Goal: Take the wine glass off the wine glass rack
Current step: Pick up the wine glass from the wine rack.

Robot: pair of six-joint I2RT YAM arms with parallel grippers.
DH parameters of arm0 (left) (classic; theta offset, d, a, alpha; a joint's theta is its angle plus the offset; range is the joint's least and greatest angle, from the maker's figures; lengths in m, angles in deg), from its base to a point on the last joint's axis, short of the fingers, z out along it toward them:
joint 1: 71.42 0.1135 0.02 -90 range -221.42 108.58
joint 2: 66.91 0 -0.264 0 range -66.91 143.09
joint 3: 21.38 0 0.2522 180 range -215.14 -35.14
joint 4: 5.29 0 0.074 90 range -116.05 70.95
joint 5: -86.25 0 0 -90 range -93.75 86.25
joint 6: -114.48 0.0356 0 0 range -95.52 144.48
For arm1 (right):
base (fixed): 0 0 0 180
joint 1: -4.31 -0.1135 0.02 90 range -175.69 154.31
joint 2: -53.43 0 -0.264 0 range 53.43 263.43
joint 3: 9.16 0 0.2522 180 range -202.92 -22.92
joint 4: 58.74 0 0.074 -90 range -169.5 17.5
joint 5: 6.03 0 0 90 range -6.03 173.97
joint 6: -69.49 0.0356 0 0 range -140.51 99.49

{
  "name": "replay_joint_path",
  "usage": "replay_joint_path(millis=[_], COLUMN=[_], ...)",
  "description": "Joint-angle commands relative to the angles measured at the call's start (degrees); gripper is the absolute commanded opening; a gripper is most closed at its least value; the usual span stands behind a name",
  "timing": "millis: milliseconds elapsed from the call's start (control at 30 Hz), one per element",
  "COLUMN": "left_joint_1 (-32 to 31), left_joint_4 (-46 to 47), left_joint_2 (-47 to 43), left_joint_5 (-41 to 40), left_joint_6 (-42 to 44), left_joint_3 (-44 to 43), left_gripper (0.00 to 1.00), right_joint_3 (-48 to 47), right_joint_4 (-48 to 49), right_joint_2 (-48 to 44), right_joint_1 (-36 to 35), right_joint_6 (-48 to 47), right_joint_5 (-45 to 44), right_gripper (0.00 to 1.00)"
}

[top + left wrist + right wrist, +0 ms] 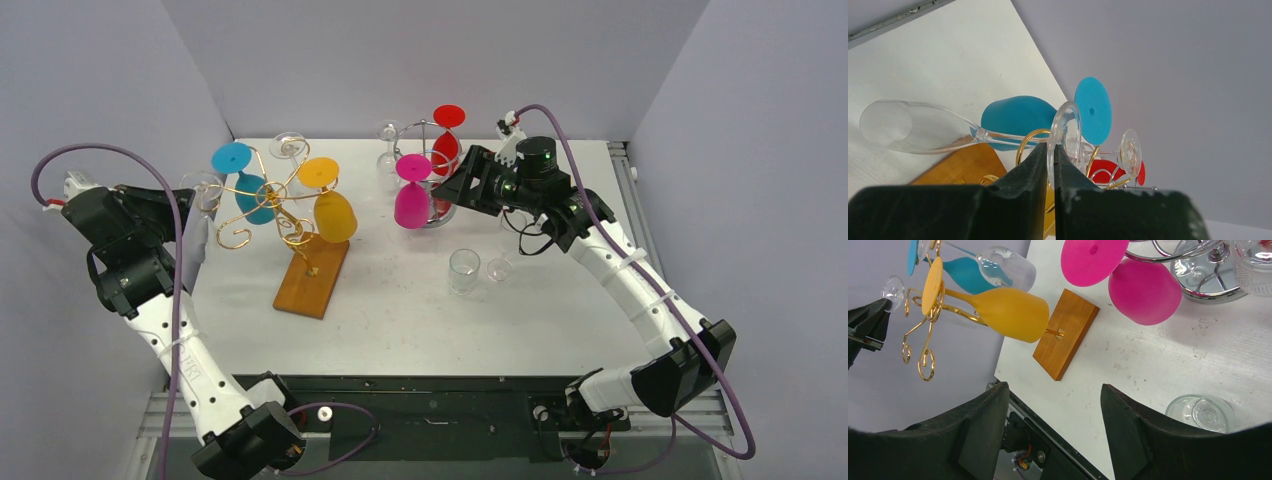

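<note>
A clear wine glass (923, 131) hangs upside down, its bowl toward the table and its round foot (1066, 131) pinched between my left gripper's (1052, 150) dark fingers. From the top view the left gripper (196, 197) sits at the left side of the gold wire rack (262, 205). The glass's stem crosses a gold loop (1027, 141); I cannot tell whether it still rests in the wire. My right gripper (1054, 387) is open and empty. It hovers (470, 185) beside the chrome rack, far from the clear glass.
The gold rack stands on a wooden base (312, 275) and carries a blue glass (250, 190), a yellow glass (335, 212) and another clear one (288, 147). A chrome rack (428, 125) holds pink (412, 200) and red (447, 140) glasses. A tumbler (464, 270) stands mid-table.
</note>
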Motion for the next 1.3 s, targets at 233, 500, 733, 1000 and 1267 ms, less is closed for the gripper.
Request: replay_joint_path(millis=[233,500,733,1000,1267], left_joint_1=[-1.8,-7.5,-9.0,-8.9,-8.9], left_joint_4=[9.1,7.6,5.1,1.0,-1.1], left_joint_2=[1.6,2.7,0.9,-1.4,-3.1], left_joint_5=[3.9,1.5,1.0,-0.2,-0.8], left_joint_6=[-2.0,-0.4,0.2,1.3,1.1], left_joint_3=[-0.3,-2.0,-2.9,-4.0,-4.8], left_gripper=[0.0,0.0,0.0,0.0,0.0], right_joint_3=[-0.2,-0.2,-0.2,-0.2,-0.2], right_joint_4=[2.2,2.1,2.1,2.1,2.1], right_joint_2=[0.4,0.5,0.5,0.3,0.1], right_joint_1=[0.7,0.9,1.0,1.0,1.0], right_joint_6=[-0.8,-0.9,-0.9,-0.9,-0.9], right_joint_5=[-0.1,-0.1,-0.1,-0.1,-0.2], right_gripper=[0.63,0.63,0.63,0.62,0.62])
